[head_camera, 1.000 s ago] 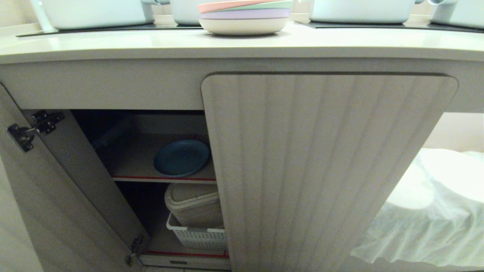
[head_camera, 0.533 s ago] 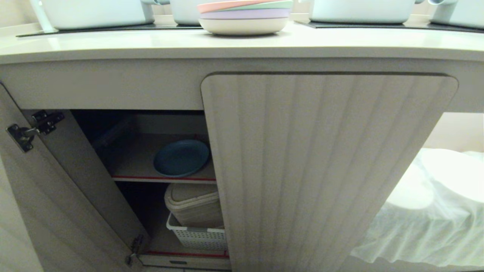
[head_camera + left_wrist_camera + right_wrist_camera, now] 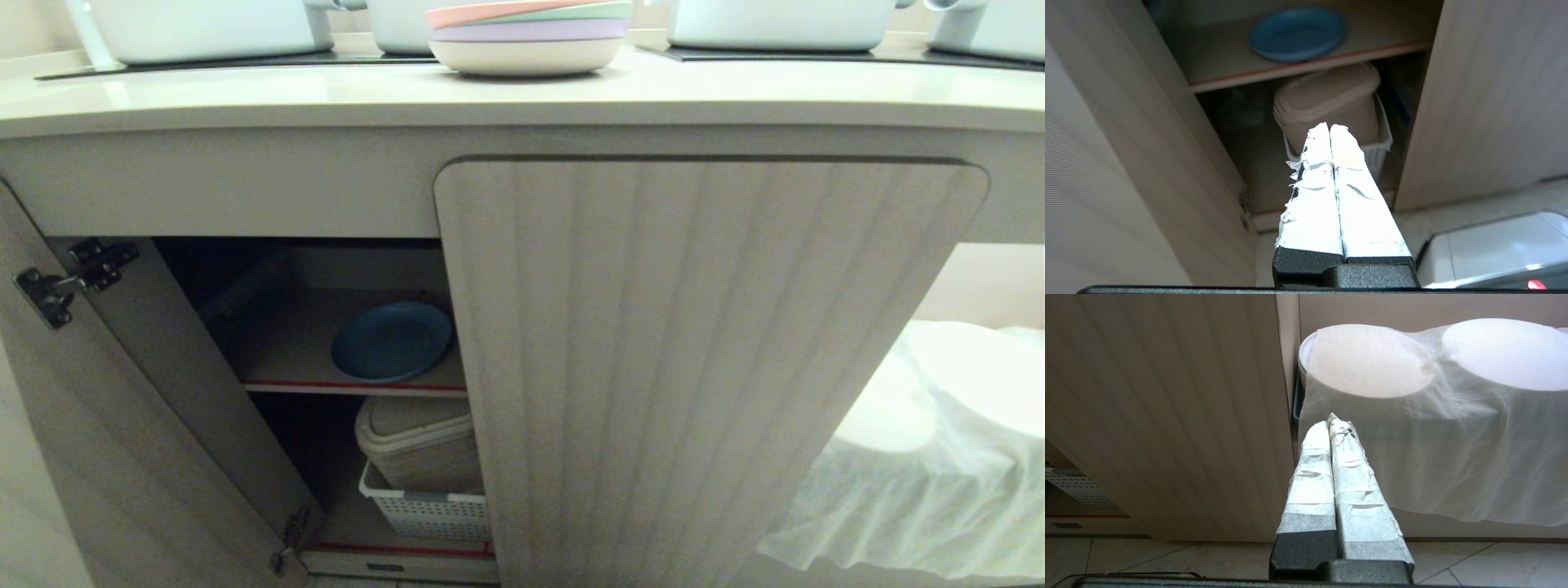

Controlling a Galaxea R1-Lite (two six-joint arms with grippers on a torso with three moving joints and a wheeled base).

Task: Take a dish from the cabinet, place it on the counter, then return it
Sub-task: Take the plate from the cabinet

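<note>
One dish: the blue dish (image 3: 392,340) lies flat on the inner shelf (image 3: 277,359) of the cabinet (image 3: 702,367), near the shelf's red front edge, close beside the shut right door.
Cabinet: left door (image 3: 122,425) swung wide open, hinge (image 3: 69,278) showing; right door flush and closed.
Below the shelf: a beige lidded bin (image 3: 416,441) sits in a white slotted basket (image 3: 424,510), under the dish.
Above the cabinet: the counter (image 3: 522,94) carries a stack of pastel plates (image 3: 526,37), pink on top, and pale pots on black mats behind it.
Right of the cabinet: white cloth (image 3: 914,457) draped over round shapes.
Left gripper (image 3: 1329,130): fingers pressed together, holding nothing; low in front of the open half of the cabinet, aimed in at the bin, with the dish higher and farther in, well apart from the tips.
Right gripper (image 3: 1331,421): fingers together, empty, parked low by the closed door's outer edge, facing the cloth.
Change since a second ago: none in the head view; dish, doors and counter items all lie as they were, and neither arm shows there.
Meaning for the task: a judgement only, the first step is barely begun. The dish is untouched.
Next need: the left fingers must part and rise to shelf level before any grip on the rim is possible.
Risk: the open door and shelf edge leave a narrow way in.
</note>
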